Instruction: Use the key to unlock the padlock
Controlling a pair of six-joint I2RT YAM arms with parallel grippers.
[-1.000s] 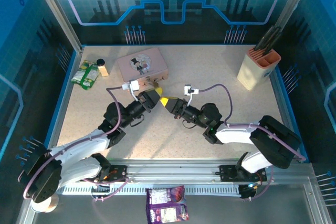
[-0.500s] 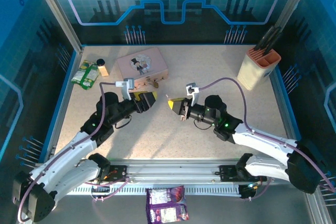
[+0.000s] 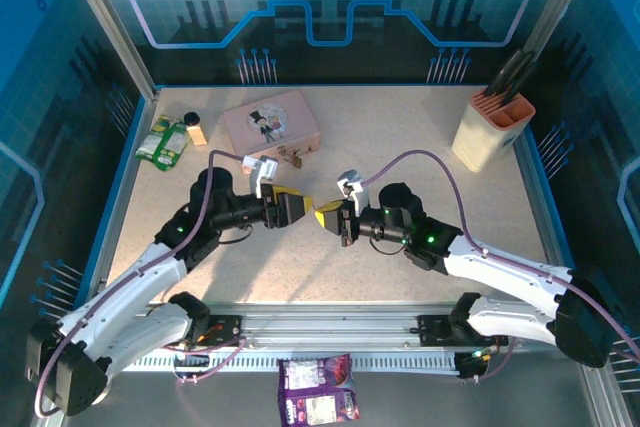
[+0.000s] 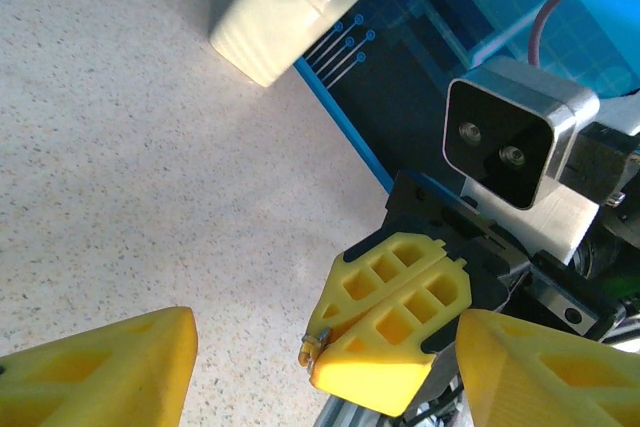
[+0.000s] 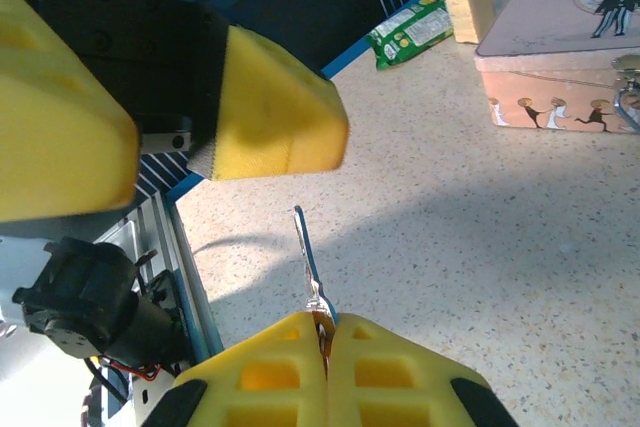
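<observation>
A: Status?

B: R gripper (image 3: 325, 217) is clamped tight on the key (image 5: 308, 257), pinching one end. The rest sticks out twd the L gripper (image 3: 292, 207), whose jaws gape wide w/ nothing in them. Padlock (image 3: 293, 158) sits at the pink box (image 3: 268, 119) front edge, apart from both.

A: How to do it well?

B: Prob a handover. L should close square on the bare shank before R lets go. Thin metal, slips easily.

A: Room?

B: Speckled beige table (image 3: 400, 127), blue rim. Knife block (image 3: 492, 132) rear R, snack packs (image 3: 163, 140) rear L.
</observation>
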